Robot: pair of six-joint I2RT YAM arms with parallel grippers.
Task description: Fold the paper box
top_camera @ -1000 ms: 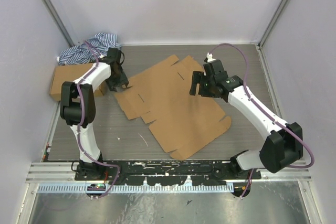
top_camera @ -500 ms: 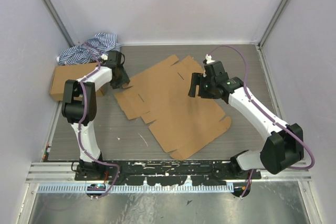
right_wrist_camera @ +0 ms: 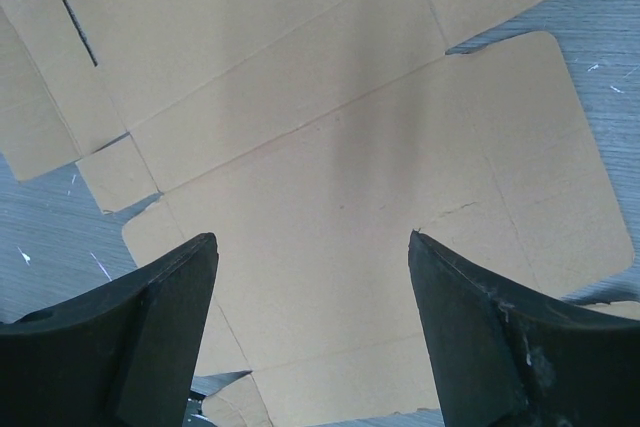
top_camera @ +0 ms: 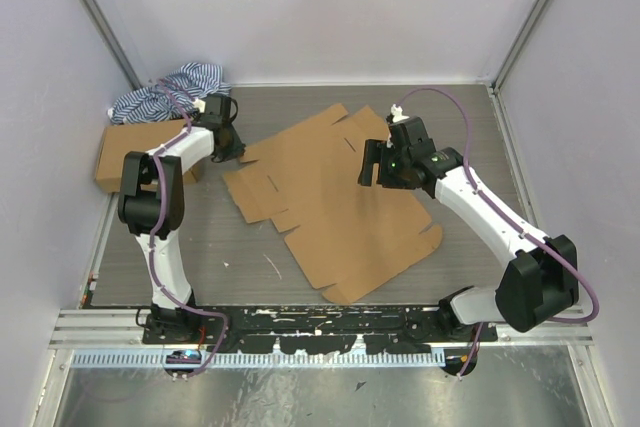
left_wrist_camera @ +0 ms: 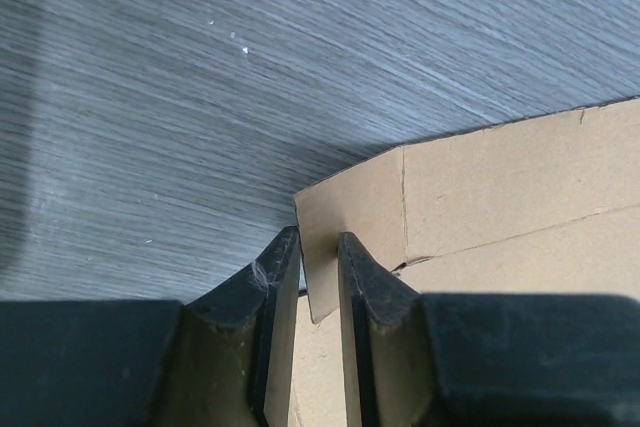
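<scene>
Fingers [left_wrist_camera: 268,317] of the left gripper [left_wrist_camera: 318,237] stand narrowly apart around a paper box [left_wrist_camera: 500,187] flap corner, grip unclear; right gripper [right_wrist_camera: 310,239] gapes empty above the cardboard

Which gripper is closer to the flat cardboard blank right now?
Left. The left gripper sits right at the paper box's far-left flap corner, jaws narrowly apart. The right gripper hovers open above the blank's middle, apparently not touching it.

Robot lab cell, pale walls [top_camera: 300,7], aluminium rails [top_camera: 300,319]
</scene>
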